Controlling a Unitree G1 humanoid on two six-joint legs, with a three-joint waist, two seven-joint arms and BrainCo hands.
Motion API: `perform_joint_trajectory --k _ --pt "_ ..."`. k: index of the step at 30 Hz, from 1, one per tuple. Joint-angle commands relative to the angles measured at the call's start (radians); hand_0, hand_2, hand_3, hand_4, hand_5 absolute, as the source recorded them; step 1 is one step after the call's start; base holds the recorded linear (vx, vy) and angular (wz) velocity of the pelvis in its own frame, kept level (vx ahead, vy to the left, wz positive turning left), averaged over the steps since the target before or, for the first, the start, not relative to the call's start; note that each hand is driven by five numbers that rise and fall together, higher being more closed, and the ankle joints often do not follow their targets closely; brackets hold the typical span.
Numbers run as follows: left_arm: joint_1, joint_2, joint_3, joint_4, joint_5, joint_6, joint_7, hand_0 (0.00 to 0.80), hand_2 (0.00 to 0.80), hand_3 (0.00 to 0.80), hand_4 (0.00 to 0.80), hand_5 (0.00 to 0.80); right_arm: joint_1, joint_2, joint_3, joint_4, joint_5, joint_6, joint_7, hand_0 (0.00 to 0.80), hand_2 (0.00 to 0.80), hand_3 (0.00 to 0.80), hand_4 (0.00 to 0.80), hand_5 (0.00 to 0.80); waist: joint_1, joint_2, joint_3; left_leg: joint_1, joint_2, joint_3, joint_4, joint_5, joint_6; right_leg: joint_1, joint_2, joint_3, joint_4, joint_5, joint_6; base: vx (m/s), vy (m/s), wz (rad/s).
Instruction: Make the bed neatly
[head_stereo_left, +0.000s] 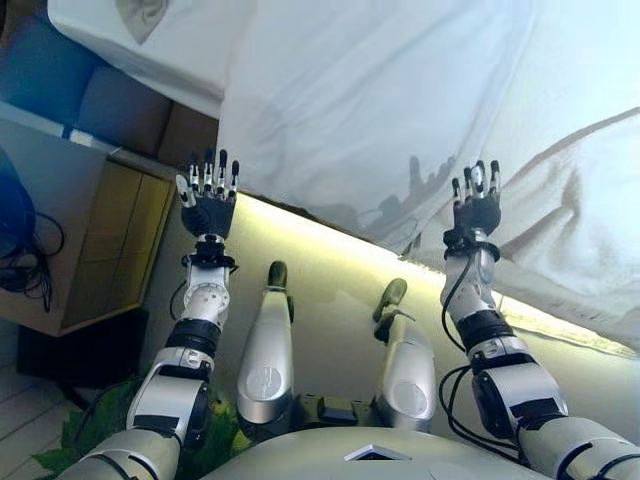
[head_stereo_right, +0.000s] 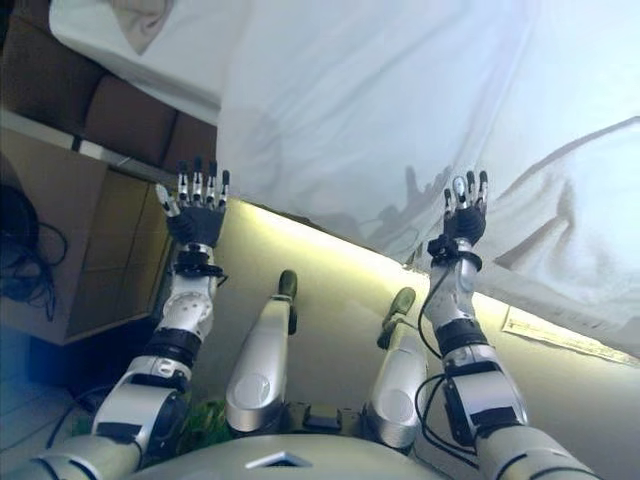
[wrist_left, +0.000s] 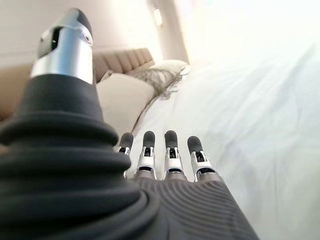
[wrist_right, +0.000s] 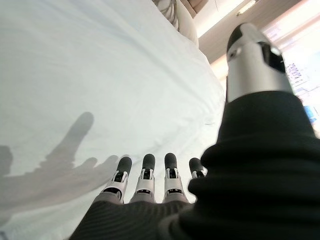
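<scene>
Two hands are held out flat over the near edge of the bed. The left hand (head_stereo_left: 207, 212) is seen with fingers straight and spread, holding nothing, at the hanging edge of the white sheet (head_stereo_left: 380, 110). The right hand (head_stereo_left: 477, 210) is likewise released, fingers straight, above the sheet, where its shadow is cast. The sheet is spread across the bed, with a raised fold (head_stereo_left: 580, 190) to the right. Pillows (wrist_left: 127, 97) are seen at the headboard (wrist_left: 125, 60). A wooden nightstand (head_stereo_left: 110, 240) is placed left of the bed.
</scene>
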Motion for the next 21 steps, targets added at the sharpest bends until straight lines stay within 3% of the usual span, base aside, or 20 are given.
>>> perform_joint_trajectory --k 1,6,10,16,21 --pt "0.093 0.029 0.029 -0.07 0.171 0.008 0.026 0.0 0.0 0.0 0.0 0.0 0.199 -0.042 -0.048 -0.092 0.018 0.029 0.159 0.0 0.0 0.0 0.0 0.0 -0.005 0.005 -0.164 0.088 -0.01 0.076 -0.19 0.095 0.049 0.092 0.002 0.003 -0.095 0.027 -0.001 0.113 -0.061 -0.13" --pt "0.237 0.046 0.098 -0.12 0.271 0.014 0.089 0.0 0.0 0.0 0.0 0.0 0.415 -0.026 -0.071 -0.248 -0.047 0.185 0.242 0.0 0.0 0.0 0.0 0.0 -0.054 -0.03 -0.272 0.209 0.017 0.129 -0.314 0.128 0.046 0.177 0.047 0.014 -0.178 0.026 0.005 0.115 -0.074 -0.17" --pt "0.305 0.047 0.105 -0.116 0.359 -0.004 0.111 0.0 0.0 0.0 0.0 0.0 0.494 -0.012 -0.077 -0.262 -0.032 0.265 0.257 0.0 0.0 0.0 0.0 0.0 -0.06 -0.029 -0.342 0.273 0.027 0.141 -0.372 0.15 0.039 0.228 0.065 0.003 -0.206 0.017 0.007 0.114 -0.056 -0.16" --pt "0.345 0.053 0.114 -0.093 0.481 0.026 0.148 0.0 0.0 0.0 0.0 0.0 0.514 0.013 -0.061 -0.225 -0.053 0.237 0.23 0.0 0.0 0.0 0.0 0.0 -0.045 -0.019 -0.392 0.336 0.032 0.149 -0.409 0.159 0.034 0.291 0.074 -0.019 -0.216 0.003 0.007 0.064 -0.053 -0.02" --pt "0.361 0.072 0.111 -0.066 0.583 0.041 0.192 0.0 0.0 0.0 0.0 0.0 0.505 0.006 -0.07 -0.209 -0.136 0.208 0.11 0.0 0.0 0.0 0.0 0.0 -0.042 0.0 -0.416 0.37 0.03 0.154 -0.427 0.158 0.03 0.325 0.081 -0.024 -0.24 0.006 0.008 0.007 -0.005 0.0"
